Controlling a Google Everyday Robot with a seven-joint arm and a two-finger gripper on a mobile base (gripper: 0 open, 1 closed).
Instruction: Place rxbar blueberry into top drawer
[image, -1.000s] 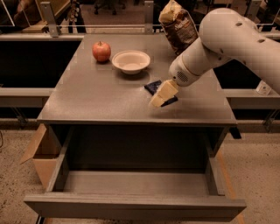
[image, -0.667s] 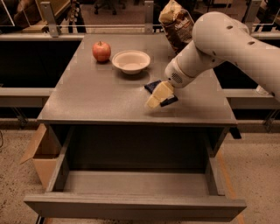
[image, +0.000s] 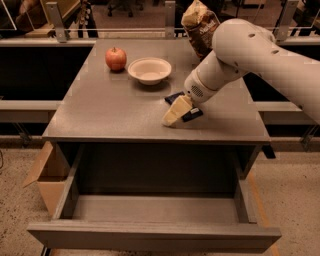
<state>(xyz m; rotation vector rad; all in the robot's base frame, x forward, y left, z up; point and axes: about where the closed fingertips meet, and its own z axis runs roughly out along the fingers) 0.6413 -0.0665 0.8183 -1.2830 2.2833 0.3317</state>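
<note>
The rxbar blueberry (image: 192, 115) is a dark navy bar on the grey table top, near the front right. Only its two ends show on either side of my gripper. My gripper (image: 175, 112) is cream-coloured and sits right over the middle of the bar, low at the table surface, with the white arm reaching in from the right. The top drawer (image: 150, 238) is pulled open below the table's front edge, and its inside shows nothing in it.
A red apple (image: 115, 58) and a white bowl (image: 149, 70) stand at the back of the table (image: 100, 115). A brown chip bag (image: 200, 25) stands at the back right, behind my arm. A cardboard box (image: 45, 175) sits on the floor at left.
My gripper has shifted a little to the left and toward the front edge, staying over the bar. The apple, bowl, bag and drawer have not moved.
</note>
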